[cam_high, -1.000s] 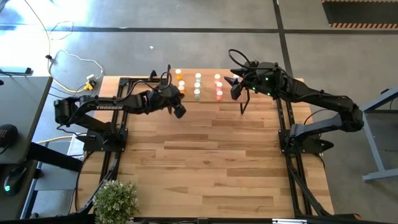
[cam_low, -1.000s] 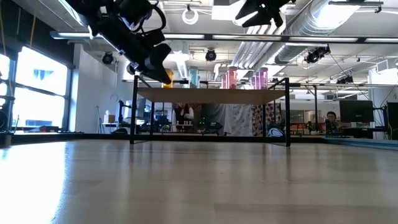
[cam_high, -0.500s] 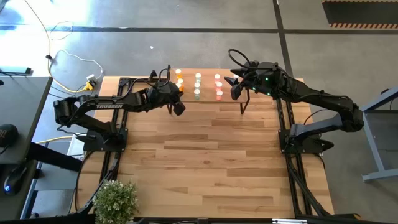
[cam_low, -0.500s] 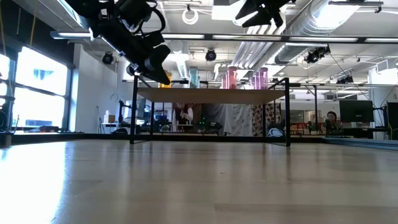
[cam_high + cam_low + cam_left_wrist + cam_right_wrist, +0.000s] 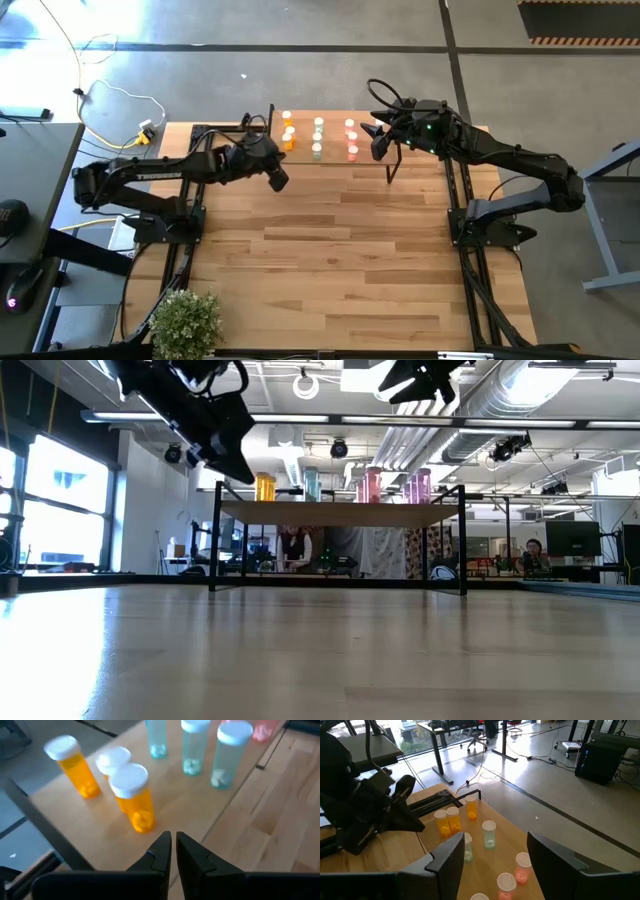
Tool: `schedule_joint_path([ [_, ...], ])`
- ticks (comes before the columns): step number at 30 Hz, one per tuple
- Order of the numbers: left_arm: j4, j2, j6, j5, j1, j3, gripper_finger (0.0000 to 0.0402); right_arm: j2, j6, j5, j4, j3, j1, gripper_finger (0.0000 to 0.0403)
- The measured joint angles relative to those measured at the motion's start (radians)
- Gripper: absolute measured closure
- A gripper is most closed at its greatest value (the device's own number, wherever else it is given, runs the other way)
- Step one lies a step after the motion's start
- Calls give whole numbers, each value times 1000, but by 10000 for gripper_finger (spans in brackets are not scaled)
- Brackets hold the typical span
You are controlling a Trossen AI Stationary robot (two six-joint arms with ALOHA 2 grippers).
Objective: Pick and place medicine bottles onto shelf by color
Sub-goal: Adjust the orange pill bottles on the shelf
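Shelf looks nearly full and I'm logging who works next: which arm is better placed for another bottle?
Probably right: the right end effector hangs open over the shelf, by the salmon bottles. The left end effector is shut and empty, off the orange bottles.

High view straight down; low view level; both show shelf point(image 5: 318, 140).
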Motion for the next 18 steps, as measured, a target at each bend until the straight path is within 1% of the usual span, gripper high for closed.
schedule_joint_path([
  [4, -5, -42, 7, -13, 13, 0, 383, 0, 0, 0, 0, 0, 0, 197],
  [7, -12, -48, 13, -83, 30, 0, 383, 0, 0, 0, 0, 0, 0, 197],
  [9, 1, -48, 44, -96, 54, 0, 383, 0, 0, 0, 0, 0, 0, 197],
  [13, 34, -29, 70, -81, 108, 0, 383, 0, 0, 0, -1, 0, 0, 197],
  [18, 74, -4, 84, 3, 158, 0, 383, 0, 0, 0, -2, 0, 0, 197],
])
